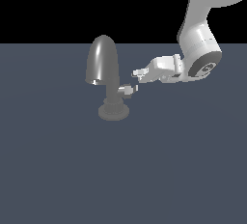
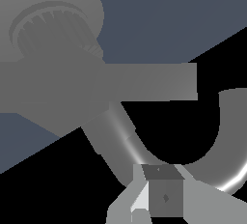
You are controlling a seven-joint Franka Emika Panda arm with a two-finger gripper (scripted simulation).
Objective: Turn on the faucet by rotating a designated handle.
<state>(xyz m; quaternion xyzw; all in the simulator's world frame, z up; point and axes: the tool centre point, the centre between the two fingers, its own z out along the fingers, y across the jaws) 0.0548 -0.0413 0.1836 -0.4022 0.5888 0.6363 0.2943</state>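
The dark grey faucet (image 1: pixel 102 62) stands on the floor with its bullet-shaped spout up, on a round ribbed base (image 1: pixel 114 111). The small silvery handle (image 1: pixel 127 90) sticks sideways from the neck toward the exterior view's right. My gripper (image 1: pixel 137 75) hovers just above and to the right of the handle's thin tip, fingers pointing at the faucet and shut, holding nothing. The wrist view shows the faucet's ribbed base (image 2: pixel 46 25), the handle as a flat grey bar (image 2: pixel 159 82), the curved spout (image 2: pixel 224 146) and my gripper (image 2: pixel 153 191) close to them.
The faucet stands alone on a flat dark blue-grey floor (image 1: pixel 58 170). My white arm (image 1: pixel 200 49) comes down from the upper right of the exterior view. Behind the floor's far edge is plain black.
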